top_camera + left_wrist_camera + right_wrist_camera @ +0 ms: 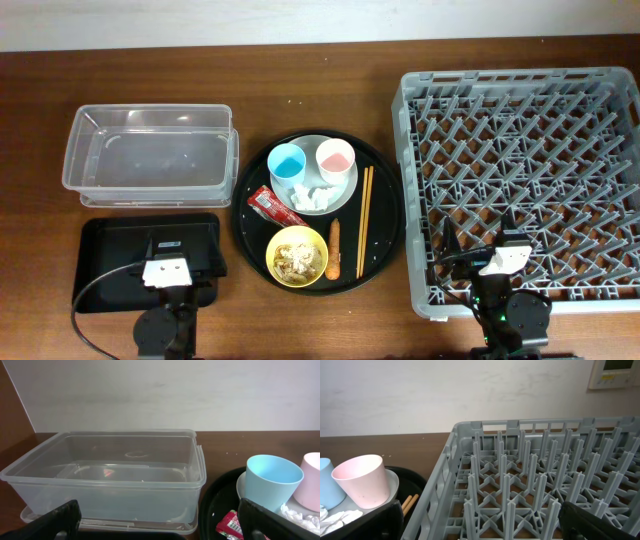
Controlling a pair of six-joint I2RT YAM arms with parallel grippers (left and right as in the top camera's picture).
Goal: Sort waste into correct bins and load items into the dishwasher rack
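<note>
On the round black tray (244, 215), the pale plate (349, 184) holds the blue cup (286, 163), the pink-inside cup (335, 158) and white tissue (312, 196). The red wrapper (271, 205), the yellow bowl (274, 256) with beige scraps (297, 258), the carrot piece (334, 250) and the chopsticks (365, 220) lie beside the plate. The clear tub (150, 150) and black bin tray (110, 245) are on the left, the grey rack (520, 180) on the right. My left gripper (182, 250) is open and empty over the black bin tray. My right gripper (480, 240) is open and empty over the rack's front left corner.
The left wrist view shows the clear tub (110, 475), blue cup (272, 480), wrapper (229, 522) and open fingers (165, 532). The right wrist view shows rack pegs (530, 475), pink-inside cup (362, 480), chopstick ends (409, 502) and open fingers (480, 532). A wall stands behind the table.
</note>
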